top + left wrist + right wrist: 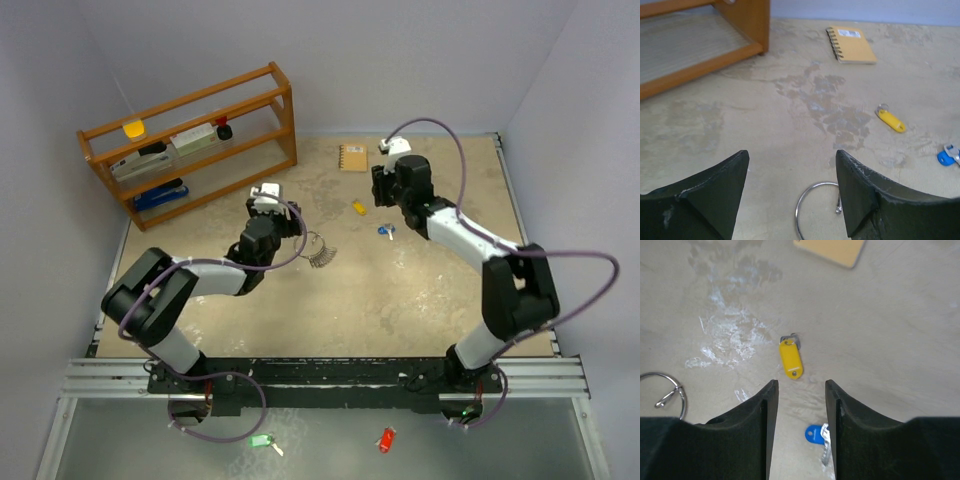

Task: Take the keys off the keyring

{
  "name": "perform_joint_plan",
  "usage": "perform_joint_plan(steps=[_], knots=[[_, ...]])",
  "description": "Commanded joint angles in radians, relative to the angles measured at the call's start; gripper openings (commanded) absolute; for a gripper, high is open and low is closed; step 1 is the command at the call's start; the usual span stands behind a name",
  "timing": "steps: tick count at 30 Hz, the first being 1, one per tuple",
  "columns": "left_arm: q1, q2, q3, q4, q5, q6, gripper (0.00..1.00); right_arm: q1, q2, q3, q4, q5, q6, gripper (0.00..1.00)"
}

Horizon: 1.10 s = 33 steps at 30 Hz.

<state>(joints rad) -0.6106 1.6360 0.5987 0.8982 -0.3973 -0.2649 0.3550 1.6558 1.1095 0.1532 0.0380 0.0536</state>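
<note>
The keyring (316, 243) lies on the table with a bunch of tiny silver keys (322, 260) on it. Only part of the ring (812, 200) shows in the left wrist view, below and between my open left gripper (791, 155). In the top view the left gripper (296, 222) is just left of the ring. A yellow-tagged key (359, 207) and a blue-tagged key (386, 231) lie loose, apart from the ring. My right gripper (801, 385) is open and empty above them, with the yellow tag (790, 358) ahead and the blue tag (814, 434) below, between its fingers.
A wooden shelf rack (190, 140) stands at the back left. A small tan spiral notebook (353, 157) lies at the back centre. A green tag (261, 440) and a red tag (386, 439) lie below the table's front rail.
</note>
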Motion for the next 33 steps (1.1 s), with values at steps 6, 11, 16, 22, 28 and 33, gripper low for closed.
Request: perform_joint_plan(steps=[6,11,16,22,28,33], knots=[[0.003,-0.218,0.014,-0.334,-0.357,0.062,0.70,0.001,-0.436,-0.439,0.340,0.395,0.066,0.65],[0.003,-0.336,-0.042,-0.364,-0.424,0.079,0.72,0.001,-0.520,-0.504,0.328,0.492,0.080,0.66],[0.004,-0.475,-0.112,-0.382,-0.469,0.050,0.73,0.001,-0.627,-0.613,0.375,0.605,0.118,0.67],[0.003,-0.578,-0.141,-0.437,-0.511,0.034,0.74,0.001,-0.728,-0.692,0.419,0.700,0.130,0.72],[0.002,-0.616,-0.150,-0.466,-0.553,0.033,0.74,0.001,-0.713,-0.681,0.402,0.737,0.142,0.78],[0.002,-0.620,-0.157,-0.475,-0.562,0.040,0.75,0.001,-0.696,-0.679,0.405,0.740,0.148,0.78]])
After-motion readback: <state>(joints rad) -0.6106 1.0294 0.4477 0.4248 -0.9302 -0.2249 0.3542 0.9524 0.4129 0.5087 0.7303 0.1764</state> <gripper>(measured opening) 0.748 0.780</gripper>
